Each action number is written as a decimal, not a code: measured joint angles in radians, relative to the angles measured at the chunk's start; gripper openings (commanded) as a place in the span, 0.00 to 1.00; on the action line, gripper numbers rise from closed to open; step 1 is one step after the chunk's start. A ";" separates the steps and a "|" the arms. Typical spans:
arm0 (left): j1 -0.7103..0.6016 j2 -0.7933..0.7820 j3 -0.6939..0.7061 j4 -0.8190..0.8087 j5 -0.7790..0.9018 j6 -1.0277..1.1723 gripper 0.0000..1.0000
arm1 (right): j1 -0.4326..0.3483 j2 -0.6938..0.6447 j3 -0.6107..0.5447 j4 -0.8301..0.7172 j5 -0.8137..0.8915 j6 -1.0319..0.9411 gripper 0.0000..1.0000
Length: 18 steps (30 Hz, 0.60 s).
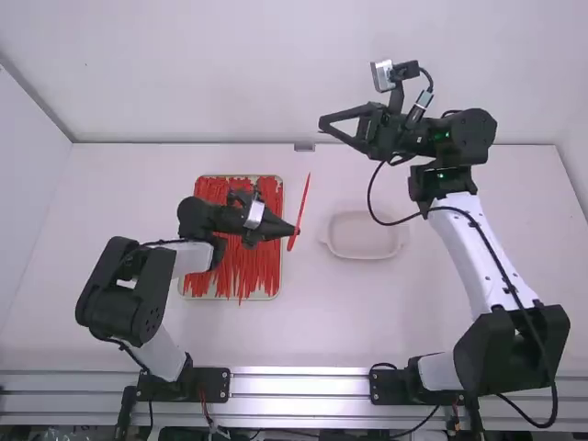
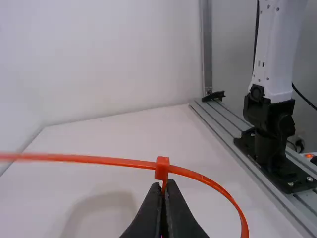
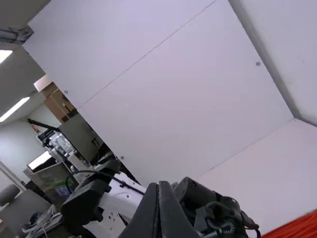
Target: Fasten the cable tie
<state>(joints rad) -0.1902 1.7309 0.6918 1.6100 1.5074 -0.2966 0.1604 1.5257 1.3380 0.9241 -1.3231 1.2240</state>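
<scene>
Across the white table (image 1: 110,184) we see the right arm raised toward the upper middle of the high view, its right gripper (image 1: 323,120) well apart from the work and carrying nothing. Its own wrist view shows the two fingers pressed together at the bottom centre (image 3: 158,184). Left of centre lies the pile of spare red ties (image 1: 230,266), and just right of centre sits a white bowl (image 1: 354,254). Between them the left gripper (image 1: 287,230) holds the cable tie (image 1: 300,207), which from above runs as one near-straight red line up the frame. The left wrist view adds what the high view cannot: the jaws are clamped tight (image 2: 162,186) just under the tie's square head (image 2: 162,166), with the strap (image 2: 99,159) running off to the left edge and curving down to the lower right. The strap has already entered the head, but no closed loop shows. We judge the task is at the holding stage; next, the right gripper would have to come down, take the free end and pull it tight
</scene>
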 measured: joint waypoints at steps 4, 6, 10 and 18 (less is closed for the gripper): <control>0.000 0.000 -0.002 0.000 0.000 0.003 0.01 | -0.001 0.000 0.000 0.001 -0.006 0.000 0.00; 0.000 0.000 -0.004 0.000 -0.001 0.005 0.01 | -0.005 0.000 0.000 0.000 -0.009 0.000 0.00; 0.000 0.000 -0.005 0.000 0.000 0.006 0.01 | -0.014 0.000 0.000 0.000 -0.017 0.000 0.00; 0.000 0.000 -0.005 0.001 0.000 0.007 0.01 | -0.018 0.000 0.000 -0.097 -0.073 -0.050 0.11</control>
<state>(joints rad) -0.1902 1.7309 0.6868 1.6108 1.5070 -0.2897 0.1429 1.5257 1.3376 0.8268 -1.3964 1.1740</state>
